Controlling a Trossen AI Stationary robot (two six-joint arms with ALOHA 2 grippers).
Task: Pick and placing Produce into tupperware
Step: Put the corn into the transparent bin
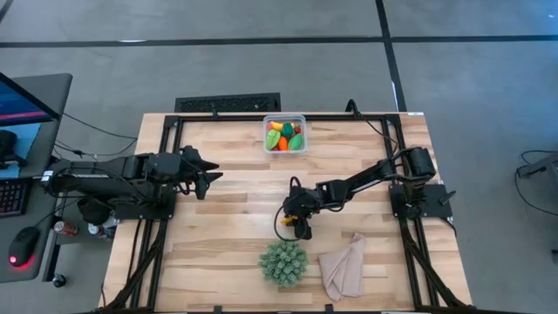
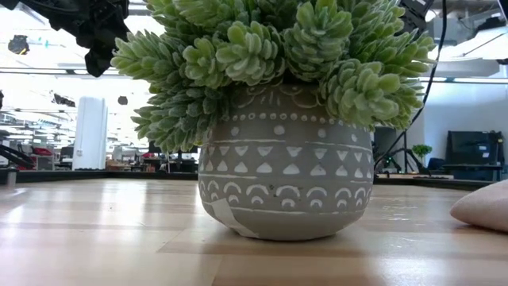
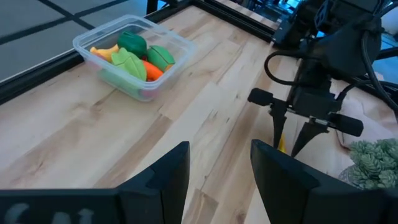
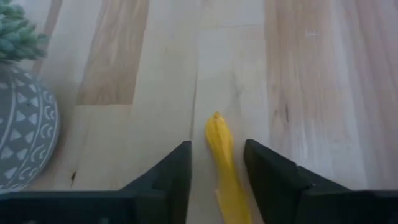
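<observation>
Banana (image 4: 222,163) lies flat on the wood table (image 1: 227,235), near table centre, between the right gripper (image 4: 216,171) fingers; pads flank it closely, contact can't be confirmed, so grip state: cannot tell. Potted plant (image 1: 283,262) sits just beside, at 6 o'clock from that gripper; beige cloth (image 1: 344,269) at 4 o'clock. Tupperware (image 1: 285,134) at 12 o'clock by the far edge, holding the other produce (image 3: 138,55). Left gripper (image 3: 219,171) waits at 9 o'clock, fingers parted, empty.

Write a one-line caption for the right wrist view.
Right gripper straddles the yellow banana lying on the wooden table, with the patterned plant pot off to one side.
</observation>
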